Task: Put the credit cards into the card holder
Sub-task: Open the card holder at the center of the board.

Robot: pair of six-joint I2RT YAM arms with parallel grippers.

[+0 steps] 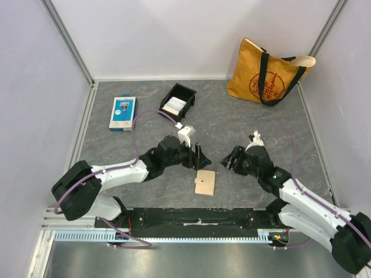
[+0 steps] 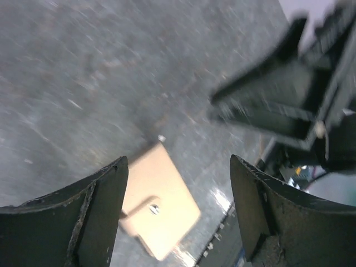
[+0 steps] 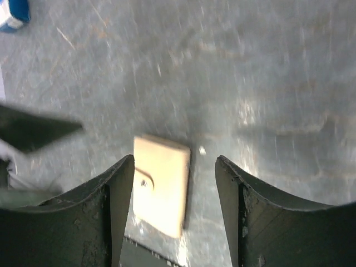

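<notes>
The tan card holder [image 1: 205,182] lies flat and closed on the grey table near the front edge, its snap tab toward the left. It shows in the left wrist view [image 2: 161,200] and in the right wrist view [image 3: 160,183]. The credit cards [image 1: 174,105] are a pale stack inside the small black tray [image 1: 186,92] at the back. My left gripper [image 1: 199,157] is open and empty, just above and left of the holder. My right gripper [image 1: 232,160] is open and empty, to the holder's right.
A blue-and-white retail package [image 1: 123,113] lies at the back left, also in the right wrist view's corner [image 3: 12,13]. A yellow tote bag [image 1: 268,72] leans on the back wall at right. A black rail [image 1: 197,218] runs along the table's front edge.
</notes>
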